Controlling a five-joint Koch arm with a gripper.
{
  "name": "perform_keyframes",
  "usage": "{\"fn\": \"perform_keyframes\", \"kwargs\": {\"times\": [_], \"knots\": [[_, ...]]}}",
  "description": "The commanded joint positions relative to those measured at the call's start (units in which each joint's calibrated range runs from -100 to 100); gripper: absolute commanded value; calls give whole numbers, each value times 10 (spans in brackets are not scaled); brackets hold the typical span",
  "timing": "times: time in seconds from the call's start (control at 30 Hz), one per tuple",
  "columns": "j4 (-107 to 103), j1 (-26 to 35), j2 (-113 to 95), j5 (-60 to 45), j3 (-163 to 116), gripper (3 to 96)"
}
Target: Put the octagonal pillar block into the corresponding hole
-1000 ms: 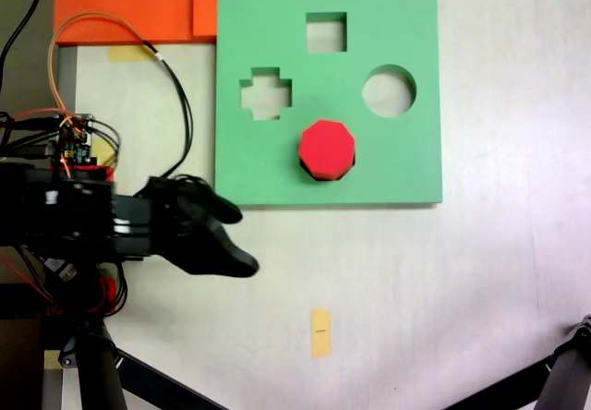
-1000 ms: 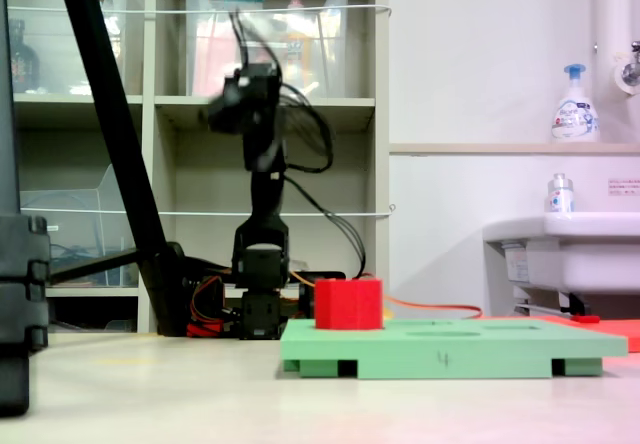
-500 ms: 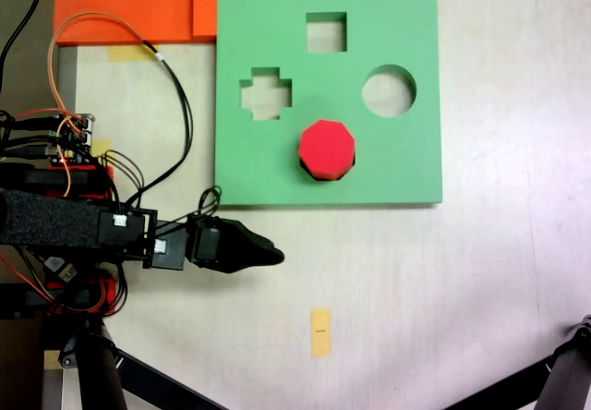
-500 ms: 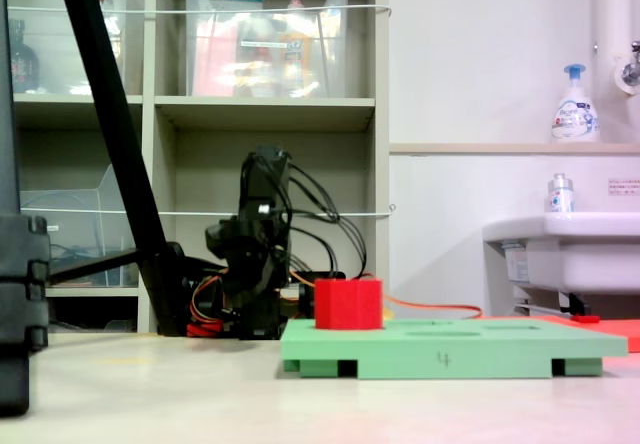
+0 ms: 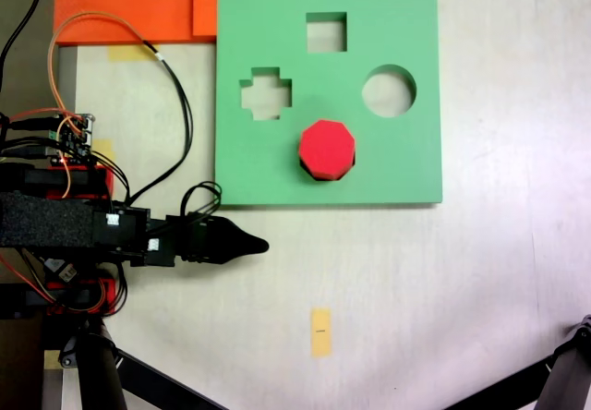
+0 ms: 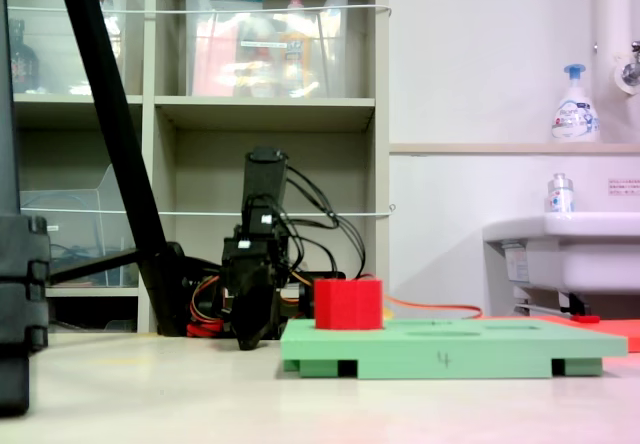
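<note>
The octagonal pillar block (image 5: 326,149) sits in its octagonal hole (image 5: 323,175), well ahead of the empty, pressed-together gripper (image 5: 247,243); judged done, only parking remains.

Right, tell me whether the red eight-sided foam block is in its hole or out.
In, partly: the red eight-sided foam block stands upright in the green square foam board, most of it above the surface in the second exterior view.

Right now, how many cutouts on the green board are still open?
3: the square cutout near the first exterior view's top, the cross cutout at left, the round cutout at right. The red block covers a fourth.
</note>
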Motion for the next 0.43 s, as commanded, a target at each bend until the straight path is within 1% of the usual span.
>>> {"fn": "perform_keyframes", "kwargs": {"times": [0.03,0.43], "knots": [[-74,0,-5,1,-12,505],[-68,-1,-5,1,-12,505]]}}
